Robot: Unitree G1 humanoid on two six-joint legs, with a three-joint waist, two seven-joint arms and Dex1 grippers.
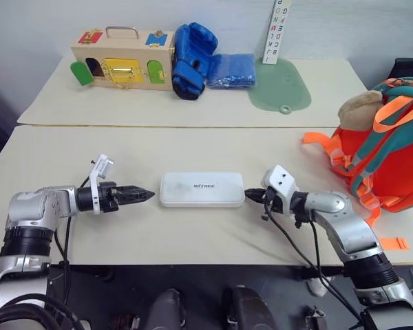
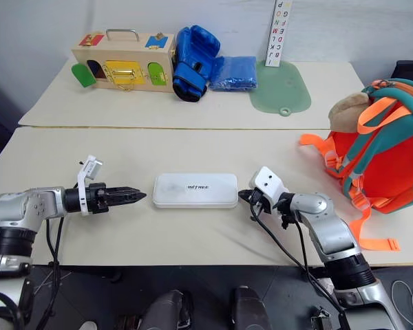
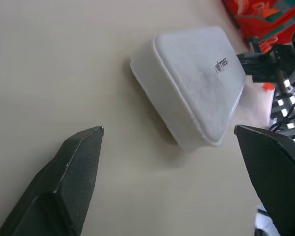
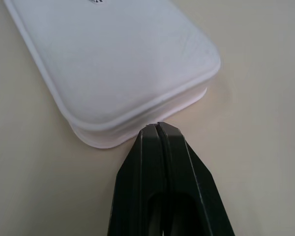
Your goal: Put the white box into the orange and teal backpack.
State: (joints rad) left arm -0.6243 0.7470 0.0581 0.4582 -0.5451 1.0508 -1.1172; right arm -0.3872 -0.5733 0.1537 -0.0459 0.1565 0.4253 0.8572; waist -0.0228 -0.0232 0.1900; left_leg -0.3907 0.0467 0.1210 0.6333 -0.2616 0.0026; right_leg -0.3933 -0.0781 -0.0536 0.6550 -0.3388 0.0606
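The white box [image 1: 202, 189] lies flat on the near table, with small dark lettering on its lid. My left gripper [image 1: 141, 194] sits just off its left end, pointing at it; in the left wrist view its fingers [image 3: 78, 162] stand wide apart and empty, with the box [image 3: 196, 83] ahead of them. My right gripper [image 1: 250, 197] is shut, its tips [image 4: 157, 127] right at the box's right end [image 4: 118, 64]. The orange and teal backpack [image 1: 392, 151] stands at the table's right edge, a tan plush part at its top and orange straps trailing toward me.
On the far table stand a wooden box with coloured doors [image 1: 122, 58], a blue boxing glove [image 1: 191, 58], a blue folded bundle [image 1: 232, 70], a green mat [image 1: 281, 86] and an upright letter strip [image 1: 275, 31]. A seam [image 1: 172, 126] divides the two tables.
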